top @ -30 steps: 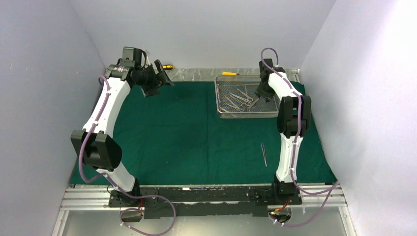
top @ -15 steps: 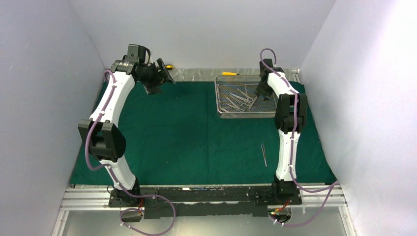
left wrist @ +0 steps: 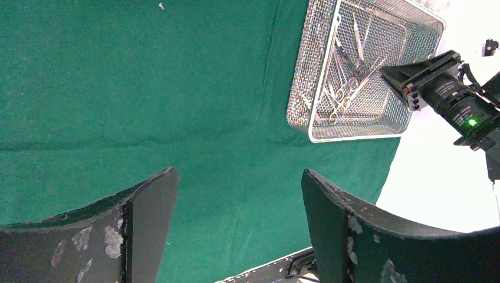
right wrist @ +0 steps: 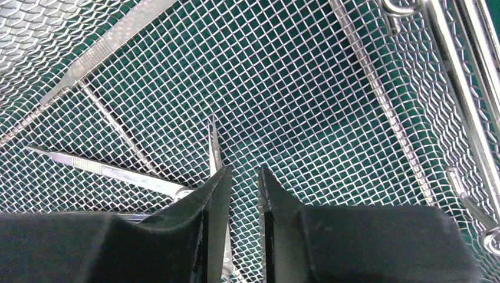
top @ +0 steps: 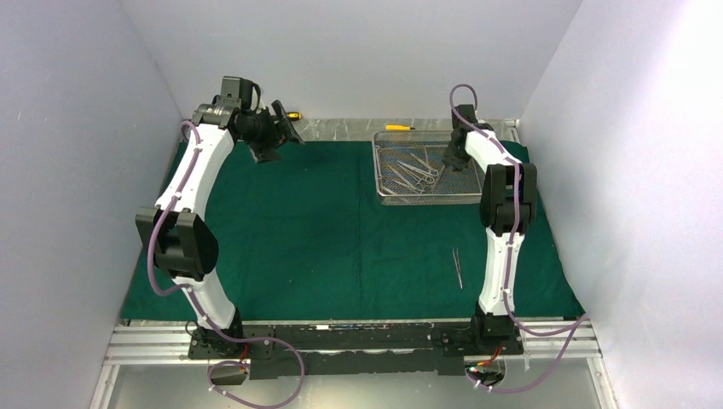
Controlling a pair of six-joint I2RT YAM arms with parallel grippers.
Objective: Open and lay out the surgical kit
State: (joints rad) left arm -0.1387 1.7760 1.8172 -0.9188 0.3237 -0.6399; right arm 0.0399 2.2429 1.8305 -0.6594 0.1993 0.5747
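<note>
**Q:** So where was the kit sitting, and what were the claws doing?

**A:** The green cloth [top: 324, 230] was spread flat. The mesh tray [top: 426, 201] sat on its far right corner with most of the instruments [top: 413, 169] piled inside, and one pair of tweezers [top: 458, 268] lay out on the cloth by the right arm. The left gripper [left wrist: 239, 177] hung wide apart over the far left. The right gripper [right wrist: 243, 177] was down in the tray, fingers nearly together, and a pointed tip [right wrist: 213, 147] ran into the slit. Couldn't tell if it was clamped.

The left arm [top: 194, 179] has barely moved; the right arm's fingers [top: 449, 162] have been carried slightly farther back over the rectangular silver wire-mesh tray [top: 426, 201].
</note>
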